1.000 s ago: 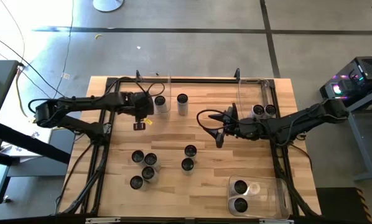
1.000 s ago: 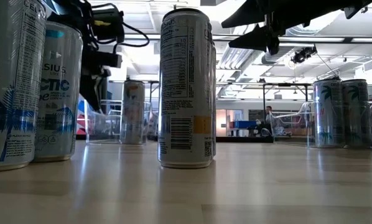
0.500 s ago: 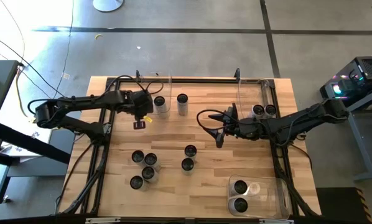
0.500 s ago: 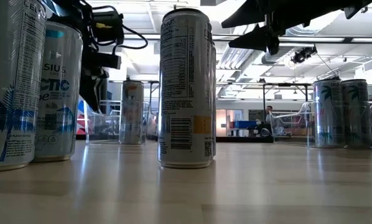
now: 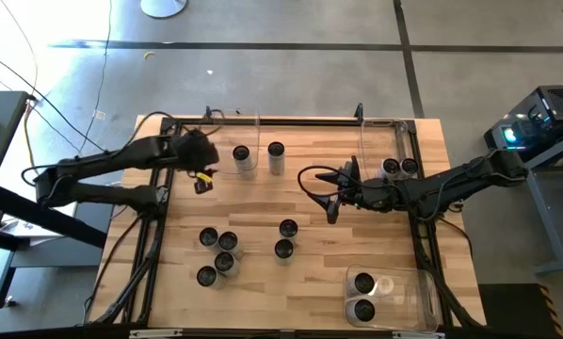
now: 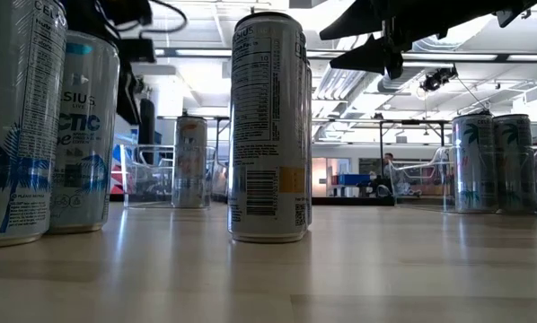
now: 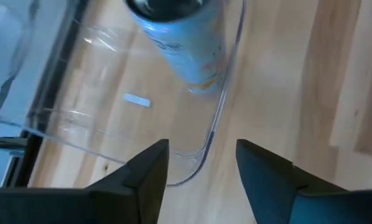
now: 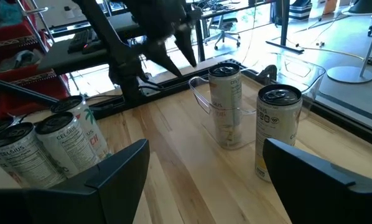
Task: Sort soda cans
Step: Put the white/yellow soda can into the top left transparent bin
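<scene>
Soda cans with silver-white sides and dark tops stand upright on the wooden table. One with a pale blue label (image 7: 180, 43) stands on its base in a clear bin (image 7: 220, 106) at the far left (image 5: 241, 153); another (image 5: 276, 151) stands just right of it. My left gripper (image 7: 201, 163) hovers open above the table, left of that bin (image 5: 206, 177), with nothing between its fingers. My right gripper (image 5: 330, 195) hangs open over the table's middle, holding nothing (image 8: 204, 165).
Several cans cluster near the front left (image 5: 217, 254), and two stand mid-table (image 5: 285, 238). A clear bin at the far right (image 5: 399, 151) holds two cans, as does another at the near right (image 5: 409, 282). Dark frame rails run along both table sides.
My left gripper has opened and drawn back from the can in the far-left bin, going up and toward the table's left edge. The can stays upright in the bin.
</scene>
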Controlling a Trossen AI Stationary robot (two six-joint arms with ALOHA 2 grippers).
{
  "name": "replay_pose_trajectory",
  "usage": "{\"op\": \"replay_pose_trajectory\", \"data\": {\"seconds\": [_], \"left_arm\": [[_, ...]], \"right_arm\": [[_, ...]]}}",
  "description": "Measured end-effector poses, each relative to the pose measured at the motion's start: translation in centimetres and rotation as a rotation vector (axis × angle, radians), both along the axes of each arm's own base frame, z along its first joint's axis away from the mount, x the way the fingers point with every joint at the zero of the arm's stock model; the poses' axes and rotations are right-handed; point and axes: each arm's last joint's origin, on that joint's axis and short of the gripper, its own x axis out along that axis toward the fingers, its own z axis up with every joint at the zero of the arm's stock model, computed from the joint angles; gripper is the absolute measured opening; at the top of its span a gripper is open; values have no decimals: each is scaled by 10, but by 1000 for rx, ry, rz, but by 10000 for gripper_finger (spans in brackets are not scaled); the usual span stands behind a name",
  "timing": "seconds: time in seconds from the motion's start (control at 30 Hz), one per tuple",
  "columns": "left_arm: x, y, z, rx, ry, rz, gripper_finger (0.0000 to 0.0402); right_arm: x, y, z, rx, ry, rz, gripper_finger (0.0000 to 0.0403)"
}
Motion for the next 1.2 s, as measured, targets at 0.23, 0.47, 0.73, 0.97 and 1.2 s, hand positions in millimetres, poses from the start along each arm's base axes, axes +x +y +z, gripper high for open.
{"op": "replay_pose_trajectory", "data": {"seconds": [0.23, 0.47, 0.73, 0.97, 1.2], "left_arm": [[-2, -15, 36, 63, -379, -65, 189], [37, -16, 68, 207, -782, -201, 189], [90, 3, 34, 186, -700, -241, 251], [120, 25, 23, 197, -619, -217, 341], [143, 39, 3, 140, -560, -159, 358]], "right_arm": [[0, 0, 0, 2, -1, -1, 310], [0, 0, 0, 22, -9, -14, 310], [0, 0, 0, 41, -11, -18, 310], [0, 0, -1, 63, -15, -19, 310], [0, 0, -1, 72, -11, -20, 310]]}}
